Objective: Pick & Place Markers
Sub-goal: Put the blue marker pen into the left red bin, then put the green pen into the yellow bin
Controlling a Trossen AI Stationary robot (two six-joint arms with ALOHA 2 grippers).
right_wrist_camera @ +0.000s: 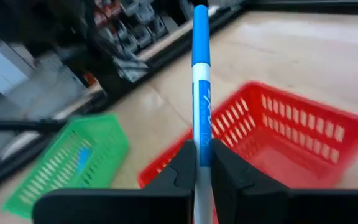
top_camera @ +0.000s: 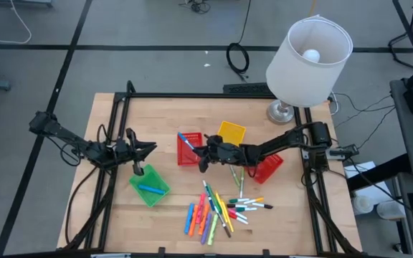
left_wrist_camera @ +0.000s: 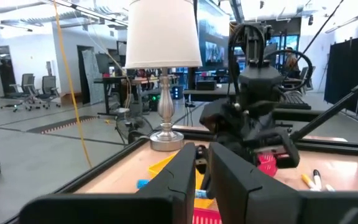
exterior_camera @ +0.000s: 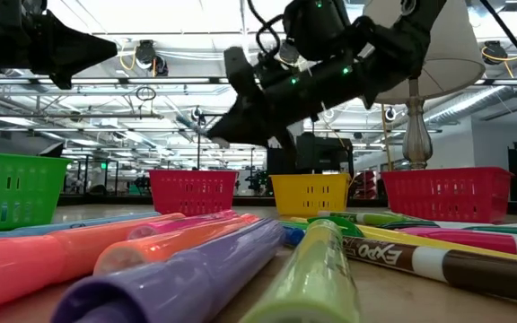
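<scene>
My right gripper (top_camera: pixel 198 152) reaches in from the table's right and is shut on a blue-and-white marker (right_wrist_camera: pixel 201 74), held over the red basket (top_camera: pixel 189 149) at mid-table. The other markers (top_camera: pixel 221 208) lie loose on the wood near the front edge, with a few (top_camera: pixel 236 175) farther back. A blue marker (top_camera: pixel 149 188) lies inside the green basket (top_camera: pixel 149 185). My left gripper (top_camera: pixel 145 148) hovers above the table's left side, just beyond the green basket. Its fingers (left_wrist_camera: pixel 185 177) stand a narrow gap apart with nothing between them. My right gripper pinches the marker's white barrel (right_wrist_camera: pixel 201 134) between its two fingers. The fingers come nearly level from the table's right. The blue cap end (right_wrist_camera: pixel 200 31) sticks out past the fingertips, and the marker is lifted clear above the red basket (right_wrist_camera: pixel 278 143).
A yellow basket (top_camera: pixel 231 132) stands to the right of the red one, and a second red basket (top_camera: pixel 267 168) sits under my right arm. A table lamp (top_camera: pixel 308 61) stands at the far right corner. A black frame rail (top_camera: pixel 192 95) runs round the tabletop.
</scene>
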